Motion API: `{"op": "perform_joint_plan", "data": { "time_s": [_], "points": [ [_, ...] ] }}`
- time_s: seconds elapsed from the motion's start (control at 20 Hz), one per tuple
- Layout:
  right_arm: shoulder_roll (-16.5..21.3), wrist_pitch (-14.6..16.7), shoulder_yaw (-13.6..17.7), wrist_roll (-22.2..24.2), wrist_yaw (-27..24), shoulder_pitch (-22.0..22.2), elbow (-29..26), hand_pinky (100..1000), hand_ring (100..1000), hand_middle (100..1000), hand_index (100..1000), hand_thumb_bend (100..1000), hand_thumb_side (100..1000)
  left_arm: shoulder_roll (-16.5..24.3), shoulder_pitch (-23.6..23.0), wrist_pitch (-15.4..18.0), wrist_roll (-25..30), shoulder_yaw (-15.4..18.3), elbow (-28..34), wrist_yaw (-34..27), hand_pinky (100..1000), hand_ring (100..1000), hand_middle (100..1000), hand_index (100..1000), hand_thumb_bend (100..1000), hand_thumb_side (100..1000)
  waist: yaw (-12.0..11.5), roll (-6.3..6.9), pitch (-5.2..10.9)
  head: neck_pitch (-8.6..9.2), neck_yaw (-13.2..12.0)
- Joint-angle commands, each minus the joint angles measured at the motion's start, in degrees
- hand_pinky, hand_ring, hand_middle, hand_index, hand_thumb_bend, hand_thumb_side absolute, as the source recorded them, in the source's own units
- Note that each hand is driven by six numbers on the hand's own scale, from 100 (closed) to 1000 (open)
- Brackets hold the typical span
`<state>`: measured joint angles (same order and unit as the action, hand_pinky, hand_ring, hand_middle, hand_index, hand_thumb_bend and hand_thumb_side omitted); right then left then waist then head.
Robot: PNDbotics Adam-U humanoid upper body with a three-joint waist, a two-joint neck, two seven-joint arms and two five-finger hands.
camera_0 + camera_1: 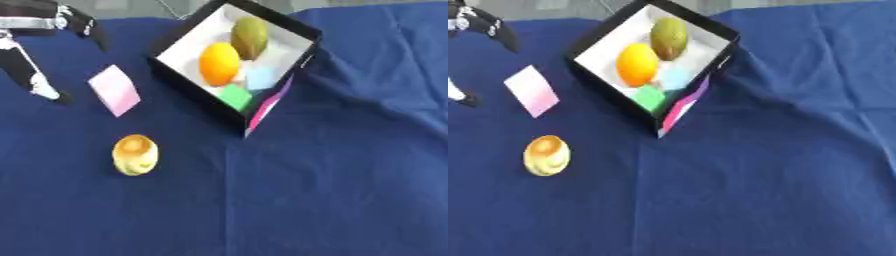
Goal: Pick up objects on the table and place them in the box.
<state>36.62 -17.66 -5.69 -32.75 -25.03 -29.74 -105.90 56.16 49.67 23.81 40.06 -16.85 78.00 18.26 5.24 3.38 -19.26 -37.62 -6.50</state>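
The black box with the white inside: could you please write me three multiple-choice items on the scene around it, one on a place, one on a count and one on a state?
1. Where does the pale pink block lie?
A. inside the box
B. on the blue cloth, left of the box
C. on top of the yellow egg-shaped object

2. How many things lie in the black box with the white inside?
A. one
B. two
C. four

3. What is the state of the yellow egg-shaped object?
A. lying free on the blue cloth
B. held in a hand
C. already in the box

Key: 1 B, the block rests on cloth outside the box wall. 2 C, an orange fruit, a green-brown fruit, a light blue block and a green block show inside. 3 A, no hand touches it.
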Motion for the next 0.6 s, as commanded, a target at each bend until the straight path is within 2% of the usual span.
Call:
{"op": "perform_joint_plan", "data": {
  "time_s": [0.05, 0.2, 0.6],
  "points": [
    [1.3, -0.1, 0.3, 0.1, 0.2, -0.9, -0.7, 765, 759, 682, 795, 236, 462, 0.1, 1.8, 2.9, 1.4, -0.7, -1.4, 2.2, 838, 868, 815, 813, 618, 100, 0.1, -0.73, 2.32, 0.82, -0.2],
    [1.3, -0.1, 0.3, 0.0, 0.2, -0.9, -0.7, 765, 759, 682, 795, 235, 463, -0.9, 2.4, 3.8, 2.0, -1.6, -3.1, 3.5, 838, 868, 817, 808, 622, 100, 0.3, -0.67, 2.26, 1.04, -0.3],
    [0.8, 0.0, 0.2, -0.1, 0.2, -1.1, -0.7, 765, 758, 681, 794, 230, 466, -2.6, 3.1, 5.4, 4.4, -2.2, -6.8, 6.2, 844, 883, 837, 819, 717, 100, 0.9, -0.34, 2.03, 1.73, -0.6]
  ]
}}
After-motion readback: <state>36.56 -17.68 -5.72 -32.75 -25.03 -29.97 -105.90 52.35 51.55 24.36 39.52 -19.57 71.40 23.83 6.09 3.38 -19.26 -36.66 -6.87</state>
